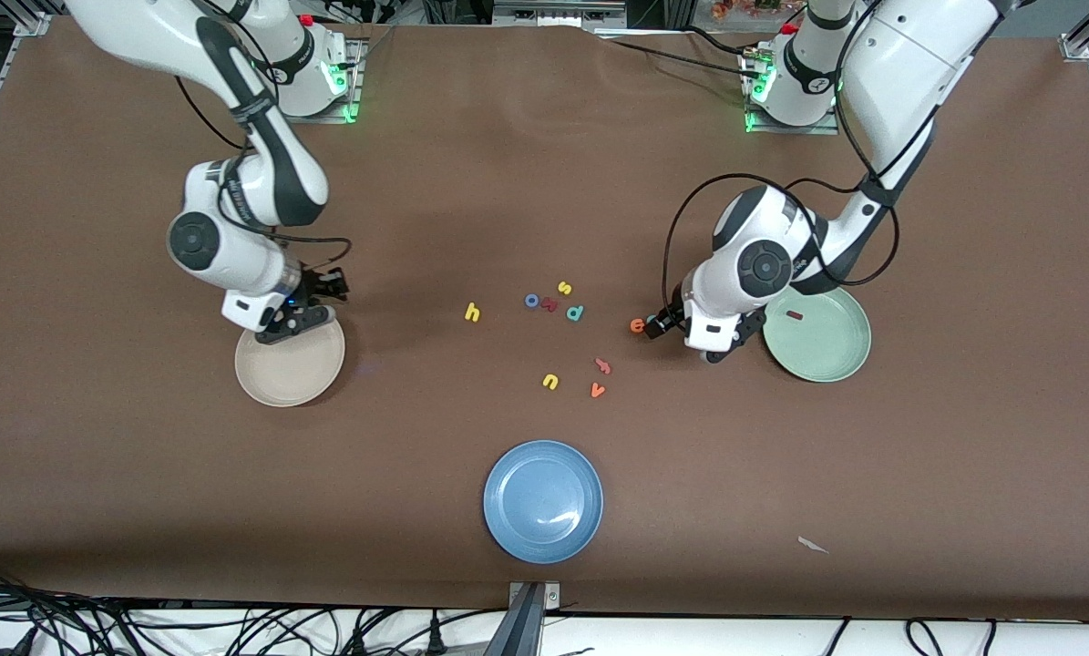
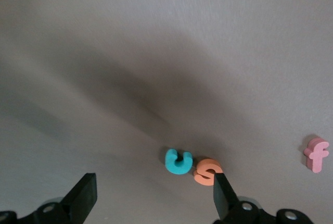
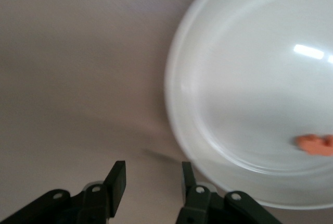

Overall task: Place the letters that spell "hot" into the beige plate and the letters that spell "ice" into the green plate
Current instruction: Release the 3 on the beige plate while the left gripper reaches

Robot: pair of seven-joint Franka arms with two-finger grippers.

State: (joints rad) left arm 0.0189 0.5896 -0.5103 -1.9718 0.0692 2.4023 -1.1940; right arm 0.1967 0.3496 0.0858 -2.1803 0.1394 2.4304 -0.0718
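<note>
Item 1, my left end effector point(image 2: 154, 185): fingers spread wide, holding nothing, low over the bare surface point(image 1: 416, 182) between the loose letters and the green plate point(image 1: 836, 360)

Item 2, teal "c" point(image 2: 178, 161) and orange "e" point(image 2: 208, 172): touching side by side on the surface, just in front of my left fingertips; one fingertip point(image 2: 222, 190) is right beside the "e"

Item 3, dark red "i" point(image 1: 795, 315): lying inside the green plate, at the part of it farthest from the front camera

Item 4, my right end effector point(image 3: 152, 174): fingers parted to a narrow gap, nothing between them, over the rim of the beige plate point(image 3: 244, 78)

Item 5, one orange letter point(image 3: 315, 145): inside the beige plate; I cannot read its shape

Item 6, yellow "h" point(image 1: 472, 312): on the surface, between the beige plate and the letter cluster

Item 7, blue "o" point(image 1: 531, 301): in the cluster, touching a chunky dark red letter point(image 1: 549, 304)

Item 8, other letters: yellow "s" point(image 1: 564, 288), teal "d" point(image 1: 575, 313), pink hooked letter point(image 1: 603, 366), yellow "u" point(image 1: 549, 381), orange "v" point(image 1: 598, 391)

Item 9, blue plate point(image 1: 544, 501): nearest the front camera, nothing in it
</note>
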